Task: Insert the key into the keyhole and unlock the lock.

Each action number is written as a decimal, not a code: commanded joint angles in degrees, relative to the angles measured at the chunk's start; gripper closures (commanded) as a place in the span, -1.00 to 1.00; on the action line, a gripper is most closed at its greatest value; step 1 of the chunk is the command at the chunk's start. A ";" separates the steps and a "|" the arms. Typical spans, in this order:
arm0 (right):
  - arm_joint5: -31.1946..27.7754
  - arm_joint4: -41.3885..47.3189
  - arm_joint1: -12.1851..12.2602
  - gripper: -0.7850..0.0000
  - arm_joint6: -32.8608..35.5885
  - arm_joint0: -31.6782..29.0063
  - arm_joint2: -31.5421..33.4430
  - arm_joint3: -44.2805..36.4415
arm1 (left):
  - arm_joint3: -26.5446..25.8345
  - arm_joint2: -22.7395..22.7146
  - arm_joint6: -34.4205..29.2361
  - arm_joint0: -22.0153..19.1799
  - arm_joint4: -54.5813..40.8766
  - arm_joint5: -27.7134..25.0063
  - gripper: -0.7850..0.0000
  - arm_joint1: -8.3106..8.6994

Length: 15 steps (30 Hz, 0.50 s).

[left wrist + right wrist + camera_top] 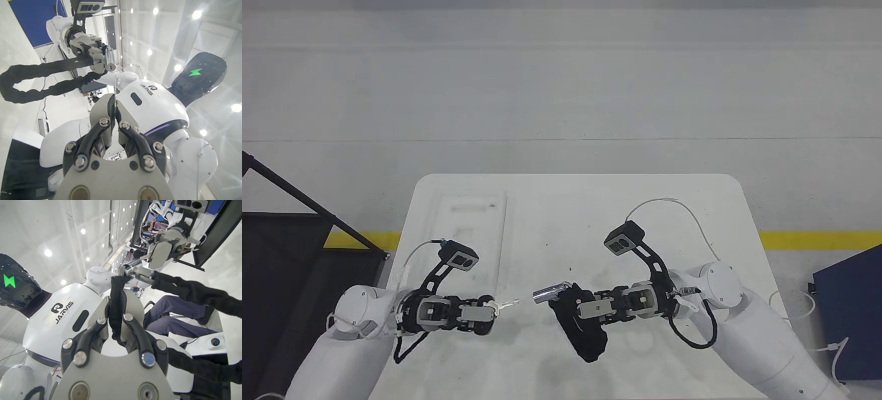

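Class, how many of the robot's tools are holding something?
2. The left tool pinches the key; the right tool grips the lock by its black sleeved cable.

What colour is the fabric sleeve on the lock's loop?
Black. The sleeve shows best in the left wrist view, running off the silver lock body.

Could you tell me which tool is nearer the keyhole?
Right. The right tool grips the lock just behind the keyhole; the left tool holds the key, tip short of it.

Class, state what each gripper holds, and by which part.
Left gripper pinches the key by its head end, blade sticking out. Right gripper grips the lock by its black sleeved cable, beside the metal body.
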 commanded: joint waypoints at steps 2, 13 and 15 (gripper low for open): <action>0.00 0.00 0.00 1.00 0.00 0.00 0.00 0.00 | -1.03 0.68 0.00 -0.14 -0.29 0.00 1.00 -0.12; 0.00 0.00 0.00 1.00 0.00 0.00 0.00 0.00 | -9.01 -2.55 8.52 3.93 8.23 4.09 1.00 0.45; 0.00 0.00 0.00 1.00 0.00 0.00 0.00 0.00 | -10.11 -3.16 9.58 4.93 8.70 4.27 1.00 0.49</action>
